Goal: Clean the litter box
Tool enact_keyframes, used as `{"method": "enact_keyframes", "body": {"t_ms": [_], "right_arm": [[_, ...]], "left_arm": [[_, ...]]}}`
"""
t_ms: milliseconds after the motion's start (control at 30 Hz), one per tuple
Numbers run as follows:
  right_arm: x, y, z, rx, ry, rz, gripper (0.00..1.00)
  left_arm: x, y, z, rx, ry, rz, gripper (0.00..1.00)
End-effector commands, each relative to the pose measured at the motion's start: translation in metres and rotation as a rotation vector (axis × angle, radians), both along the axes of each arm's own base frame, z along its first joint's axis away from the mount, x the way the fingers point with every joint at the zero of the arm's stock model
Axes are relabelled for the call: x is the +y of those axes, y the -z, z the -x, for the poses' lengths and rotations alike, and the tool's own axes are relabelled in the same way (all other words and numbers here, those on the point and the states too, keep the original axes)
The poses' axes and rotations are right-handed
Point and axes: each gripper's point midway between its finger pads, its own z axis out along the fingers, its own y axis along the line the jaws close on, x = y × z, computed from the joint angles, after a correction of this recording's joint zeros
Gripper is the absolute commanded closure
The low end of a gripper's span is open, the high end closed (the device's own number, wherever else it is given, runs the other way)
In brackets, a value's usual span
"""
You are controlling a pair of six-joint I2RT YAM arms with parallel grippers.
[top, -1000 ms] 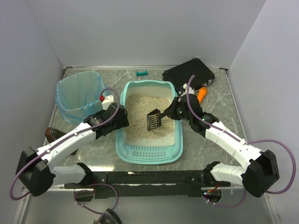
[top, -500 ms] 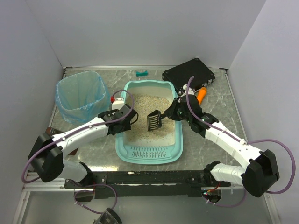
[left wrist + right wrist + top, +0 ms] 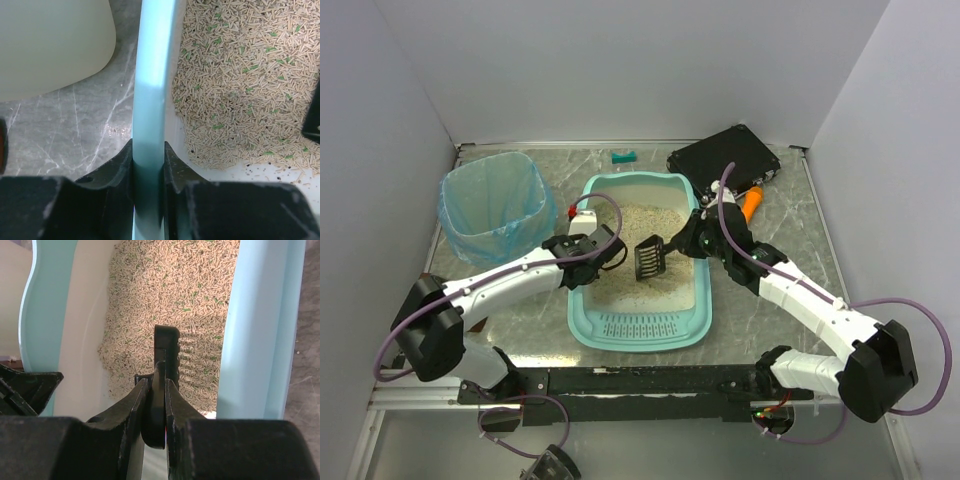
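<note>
The teal litter box (image 3: pixel 582 305) with cream inner wall and beige litter (image 3: pixel 625 225) lies mid-table, its slotted lip toward the arms. My left gripper (image 3: pixel 603 248) is shut on the box's left rim (image 3: pixel 150 100), one finger on each side of the teal edge. My right gripper (image 3: pixel 688 240) is shut on the handle of a black slotted scoop (image 3: pixel 650 257), which hangs over the litter (image 3: pixel 170 305) inside the box. In the right wrist view the scoop (image 3: pixel 166 347) stands edge-on between the fingers.
A white bin lined with a blue bag (image 3: pixel 491 204) stands left of the box, its side (image 3: pixel 50 45) close to the left gripper. A black case (image 3: pixel 723 160) and an orange tool (image 3: pixel 752 203) lie at the back right; a small teal piece (image 3: pixel 624 157) at the back.
My left gripper closed on the box's left rim. The right gripper with the scoop stayed put.
</note>
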Motion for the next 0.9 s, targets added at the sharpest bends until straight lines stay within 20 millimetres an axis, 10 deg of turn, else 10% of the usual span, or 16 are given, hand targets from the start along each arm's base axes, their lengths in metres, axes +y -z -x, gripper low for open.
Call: {"method": "enact_keyframes", "body": {"t_ms": [0, 333, 733, 867], "right_arm": [[0.016, -0.008, -0.003, 0.002, -0.022, -0.098, 1.0], [0.039, 0.063, 0.0, 0.284, 0.03, -0.161, 1.0], [0.11, 0.089, 0.027, 0.443, -0.109, -0.475, 1.0], [0.122, 0.067, 0.024, 0.406, -0.142, -0.636, 1.0]], "left_arm": [[-0.026, -0.022, -0.001, -0.026, -0.031, 0.133, 0.99], [-0.037, -0.042, 0.001, -0.081, -0.042, 0.182, 0.99], [-0.071, -0.105, -0.014, -0.213, 0.06, 0.297, 0.99], [-0.071, -0.12, -0.017, -0.255, 0.055, 0.299, 0.99]]}}
